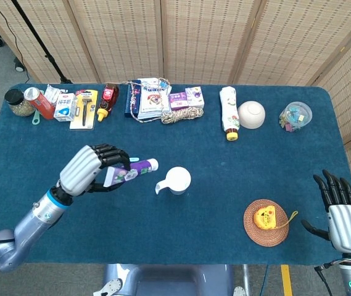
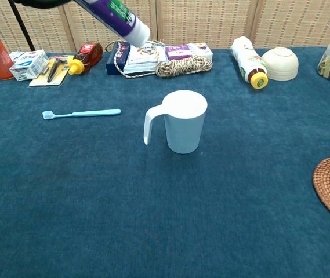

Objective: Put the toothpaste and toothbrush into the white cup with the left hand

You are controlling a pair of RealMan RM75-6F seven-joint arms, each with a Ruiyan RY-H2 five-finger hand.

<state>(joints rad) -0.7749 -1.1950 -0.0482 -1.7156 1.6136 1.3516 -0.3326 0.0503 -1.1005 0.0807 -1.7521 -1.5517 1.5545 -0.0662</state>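
Toothpaste (image 1: 135,172) in left-hand fingers (image 1: 110,155)

White cup (image 2: 185,121) stands mid-table (image 1: 212,209), toothbrush (image 2: 82,113) lying flat to its left. Above and left of the cup, the left hand (image 1: 92,168) holds the toothpaste (image 1: 132,172), cap end toward the cup. Right hand (image 1: 342,206) hovers over the table's front right corner.
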